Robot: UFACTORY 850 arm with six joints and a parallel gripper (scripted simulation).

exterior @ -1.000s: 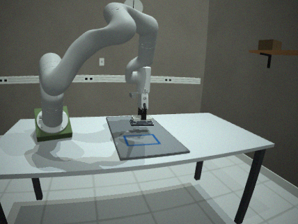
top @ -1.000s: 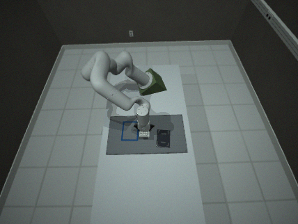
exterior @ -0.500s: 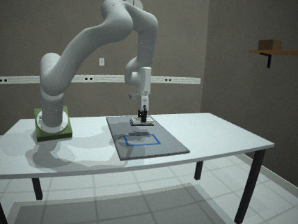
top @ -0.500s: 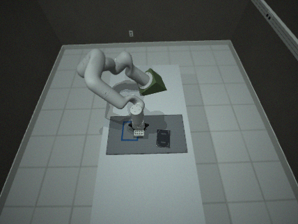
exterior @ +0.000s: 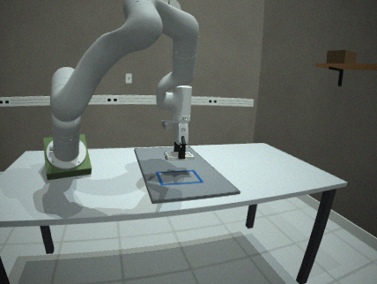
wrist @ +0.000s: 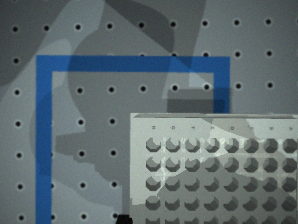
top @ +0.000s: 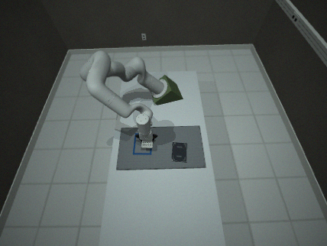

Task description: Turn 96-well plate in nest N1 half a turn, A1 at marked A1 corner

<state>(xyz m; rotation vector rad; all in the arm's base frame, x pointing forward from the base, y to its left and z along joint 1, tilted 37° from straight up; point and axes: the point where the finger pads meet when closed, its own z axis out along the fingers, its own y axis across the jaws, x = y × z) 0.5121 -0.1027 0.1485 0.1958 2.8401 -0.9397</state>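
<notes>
My gripper (top: 147, 143) (exterior: 181, 149) is shut on the white 96-well plate (top: 147, 145) (exterior: 176, 155) (wrist: 215, 170) and holds it level a little above the grey perforated mat (top: 160, 162) (exterior: 216, 178) (wrist: 250, 45). The plate hangs over the right part of a blue outlined rectangle (top: 134, 147) (exterior: 158, 178) (wrist: 44, 140) marked on the mat. The black plate nest N1 (top: 179, 151) lies to the right on the mat and holds nothing. In the wrist view the plate's visible corner is square; the cut-off corner does not show there.
The arm's green base block (top: 170, 92) (exterior: 66, 169) stands on the white table (top: 164, 206) (exterior: 273, 172) behind the mat. A wall shelf with a brown box (exterior: 341, 56) hangs far off to one side.
</notes>
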